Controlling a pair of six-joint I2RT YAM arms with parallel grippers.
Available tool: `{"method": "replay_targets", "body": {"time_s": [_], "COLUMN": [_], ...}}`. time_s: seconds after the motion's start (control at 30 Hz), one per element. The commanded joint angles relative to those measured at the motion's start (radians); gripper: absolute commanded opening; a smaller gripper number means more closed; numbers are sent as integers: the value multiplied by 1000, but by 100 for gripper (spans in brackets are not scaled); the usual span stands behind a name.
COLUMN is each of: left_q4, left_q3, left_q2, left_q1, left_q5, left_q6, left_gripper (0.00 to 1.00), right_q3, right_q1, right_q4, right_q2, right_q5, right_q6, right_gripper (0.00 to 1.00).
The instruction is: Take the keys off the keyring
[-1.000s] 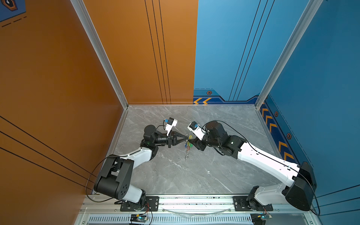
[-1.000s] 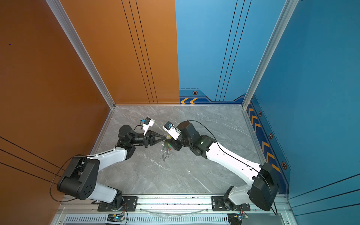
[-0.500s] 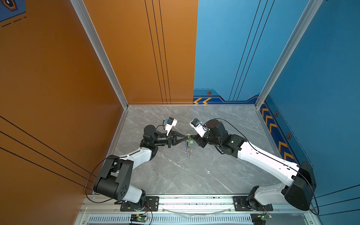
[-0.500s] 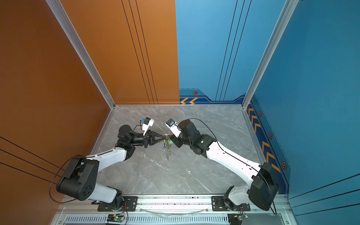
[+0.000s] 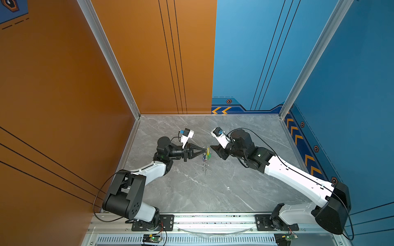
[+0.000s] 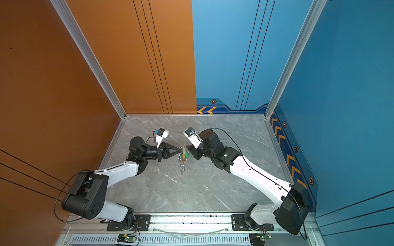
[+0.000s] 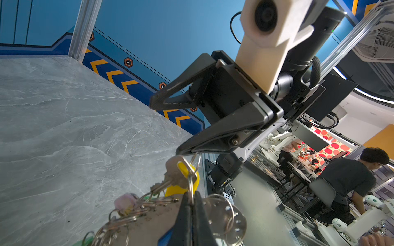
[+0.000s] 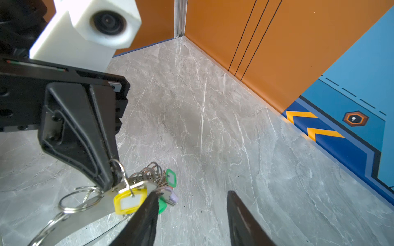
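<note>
The keys [image 5: 207, 155] hang as a bunch with coloured tags between my two grippers, above the floor in both top views. My left gripper [image 7: 191, 197] is shut on a small split ring that carries a yellow tag [image 7: 183, 170] and a key [image 7: 173, 176]. The flat grey keyring [image 7: 223, 215] hangs from that ring, with several split rings along its edge. My right gripper [image 8: 193, 196] is open and holds nothing. One of its fingers [image 8: 149, 210] lies close beside the yellow tag [image 8: 130, 202]; green tags [image 8: 171, 177] and a pale purple tag sit behind it.
Grey marble floor [image 5: 213, 191] lies under the hanging bunch. Orange walls [image 5: 149, 64] close the left and the left half of the back, blue walls [image 5: 341, 106] the rest of the back and the right. A metal rail [image 5: 213, 219] with both arm bases runs along the front edge.
My right gripper has drawn back a little to the right, away from the bunch. The left gripper still holds the ring in about the same place.
</note>
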Motion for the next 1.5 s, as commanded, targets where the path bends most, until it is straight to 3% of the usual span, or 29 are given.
{"method": "replay_targets", "body": {"time_s": [0.0, 0.43, 0.8, 1.03, 1.17, 1.47], "left_q4": [21, 21, 21, 21, 21, 21], "left_q3": [12, 10, 0, 3, 2, 1], "left_q2": [-23, -22, -22, -25, -24, -27], "left_q1": [10, 14, 11, 7, 8, 10], "left_q5": [-4, -15, -10, -9, -9, -8], "left_q6": [-15, -15, -15, -15, -15, -16], "left_gripper": [0, 0, 0, 0, 0, 0], "right_q3": [-29, -20, 5, 0, 11, 4], "right_q1": [1, 41, 28, 26, 21, 7], "right_q4": [-4, 14, 42, 79, 73, 44], "right_q2": [-32, -10, 21, 11, 22, 24], "right_q5": [-53, -142, 50, 75, 52, -128], "right_q6": [14, 28, 57, 72, 78, 72], "right_gripper": [53, 61, 59, 59, 58, 58]}}
